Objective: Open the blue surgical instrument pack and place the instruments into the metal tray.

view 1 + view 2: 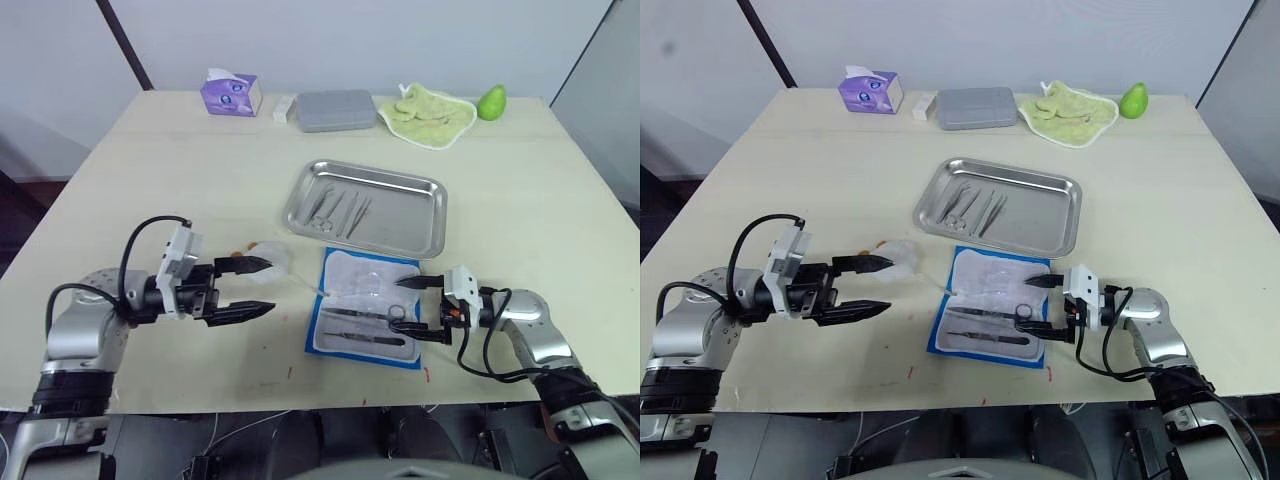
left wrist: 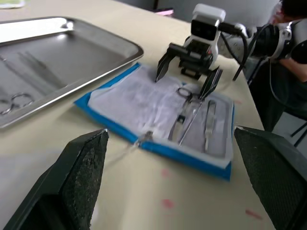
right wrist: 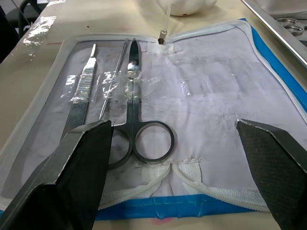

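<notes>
Right wrist view: scissors (image 3: pixel 139 129) in pack (image 3: pixel 268 62)

You have bare tabletop (image 1: pixel 150 180) left of the shallow shiny steel tray (image 1: pixel 432 215). The opened blue fabric pack (image 1: pixel 330 345) lies just below it, a narrow strip between; the right gripper (image 1: pixel 418 307) straddles its right edge.

No legible text anywhere (purple tissue box (image 1: pixel 231 95) print too small to read).
</notes>
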